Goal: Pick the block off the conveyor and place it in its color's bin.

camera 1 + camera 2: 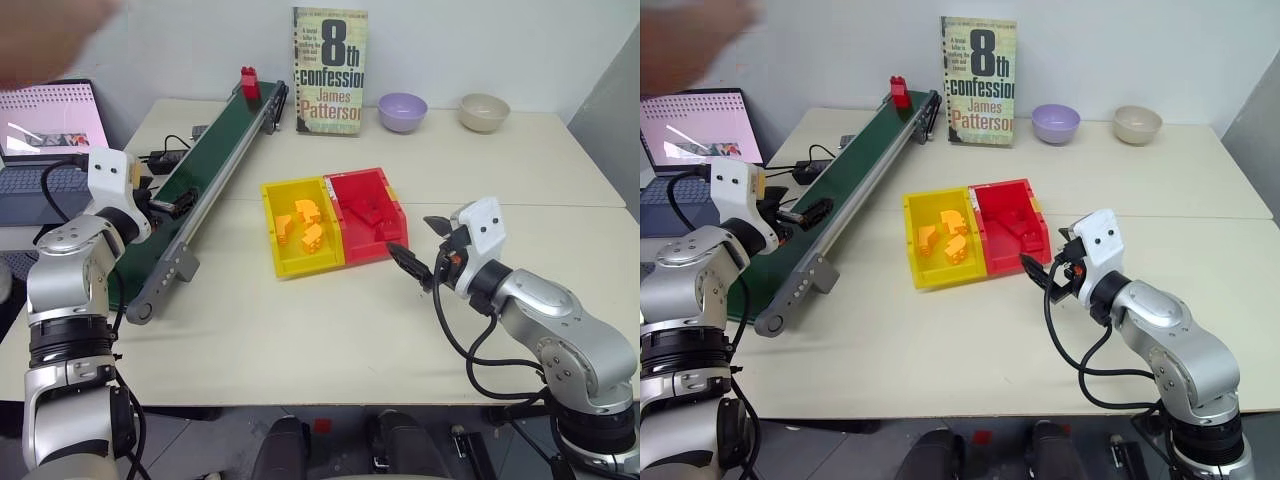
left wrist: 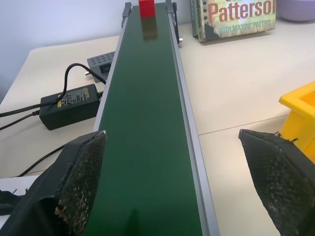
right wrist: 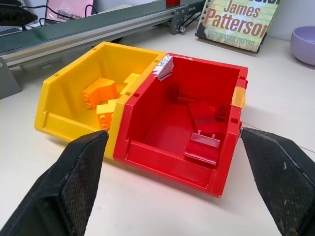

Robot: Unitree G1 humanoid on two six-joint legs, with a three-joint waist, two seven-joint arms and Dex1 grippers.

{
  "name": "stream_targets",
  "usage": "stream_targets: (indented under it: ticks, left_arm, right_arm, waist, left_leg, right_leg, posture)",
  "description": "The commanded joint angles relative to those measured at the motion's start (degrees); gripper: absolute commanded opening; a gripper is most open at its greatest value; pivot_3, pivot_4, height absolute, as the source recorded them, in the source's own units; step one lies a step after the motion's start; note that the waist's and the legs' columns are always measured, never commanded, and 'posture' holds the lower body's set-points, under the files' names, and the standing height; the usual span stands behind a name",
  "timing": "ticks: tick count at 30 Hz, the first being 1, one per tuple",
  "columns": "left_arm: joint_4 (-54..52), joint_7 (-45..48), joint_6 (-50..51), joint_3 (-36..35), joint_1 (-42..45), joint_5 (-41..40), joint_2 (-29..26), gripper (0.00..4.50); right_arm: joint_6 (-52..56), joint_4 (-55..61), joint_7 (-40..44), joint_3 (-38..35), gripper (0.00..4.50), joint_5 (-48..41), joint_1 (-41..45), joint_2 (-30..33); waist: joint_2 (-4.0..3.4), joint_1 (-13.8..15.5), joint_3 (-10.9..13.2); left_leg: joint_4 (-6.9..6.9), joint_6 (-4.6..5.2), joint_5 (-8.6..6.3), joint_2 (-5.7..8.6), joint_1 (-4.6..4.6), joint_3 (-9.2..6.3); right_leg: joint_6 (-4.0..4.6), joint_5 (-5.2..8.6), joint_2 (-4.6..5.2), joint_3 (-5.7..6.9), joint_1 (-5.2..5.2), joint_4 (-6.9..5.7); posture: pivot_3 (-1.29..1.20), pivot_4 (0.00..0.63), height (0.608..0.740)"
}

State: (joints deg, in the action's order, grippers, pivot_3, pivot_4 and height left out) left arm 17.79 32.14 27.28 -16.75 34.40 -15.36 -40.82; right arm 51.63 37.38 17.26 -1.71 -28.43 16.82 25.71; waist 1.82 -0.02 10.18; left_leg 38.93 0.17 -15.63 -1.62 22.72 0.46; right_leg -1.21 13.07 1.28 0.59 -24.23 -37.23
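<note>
Near the front of the table, the right gripper [image 1: 421, 250] sits wide open with nothing in it, just short of the red bin [image 1: 365, 215], pointing into it. That bin has a few red bricks [image 3: 206, 120] lying inside and it's joined to a yellow bin [image 1: 297, 228] holding orange bricks [image 1: 305, 225]. Over on the left, the left gripper [image 1: 168, 205] is also spread wide and empty, hovering over the near stretch of the conveyor [image 2: 147, 147], one finger on each side of the belt. Way up at the far end of the belt stands the block [image 1: 249, 83], well apart from both grippers. To the right of that, a book [image 1: 330, 70] is propped upright, with a purple bowl [image 1: 402, 111] and a beige bowl [image 1: 484, 112] beside it.
</note>
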Motion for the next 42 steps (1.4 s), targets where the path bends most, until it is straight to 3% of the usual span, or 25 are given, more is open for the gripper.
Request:
stream_targets:
  ticks: [1,12,25,42]
  left_arm:
    - [-2.6,0.2,-0.6,-0.6,0.3,-0.2,-1.3,4.47]
    - [-4.3,-2.6,-0.6,-3.6,-2.0,-1.3,-0.6,4.47]
    - [-2.5,-5.1,-2.0,-4.1,-0.9,-2.2,2.3,4.47]
    - [0.2,-5.8,-2.5,-2.9,1.1,-1.8,3.2,4.47]
  right_arm:
    - [-0.4,1.9,0.2,-1.5,4.50,-1.0,0.7,0.0]
    - [-1.2,1.2,1.6,-1.8,4.50,-1.7,2.0,0.3]
    - [-5.6,-4.9,17.0,-0.6,4.50,-12.0,15.8,1.2]
    - [-9.2,-5.5,18.4,0.3,4.50,-11.9,12.5,2.2]
  waist:
    - [0.00,0.0,0.0]
    - [0.00,0.0,0.0]
    - [0.00,0.0,0.0]
    - [0.00,0.0,0.0]
  left_leg:
    - [0.00,0.00,0.00,0.00,0.00,0.00]
    - [0.00,0.00,0.00,-0.02,0.00,-0.01]
    - [0.00,0.00,0.00,0.00,0.00,-0.03]
    - [-0.02,0.00,0.00,-0.01,0.03,-0.14]
  right_leg:
    - [0.00,0.00,0.00,0.00,0.00,0.00]
    - [0.00,0.00,0.00,-0.01,0.00,0.00]
    - [0.01,-0.01,0.01,0.02,0.00,0.01]
    - [0.02,-0.02,0.05,0.00,0.01,-0.01]
  posture:
    - [0.00,0.150,0.740]
    - [0.00,0.150,0.740]
    - [0.00,0.150,0.740]
    - [0.00,0.150,0.740]
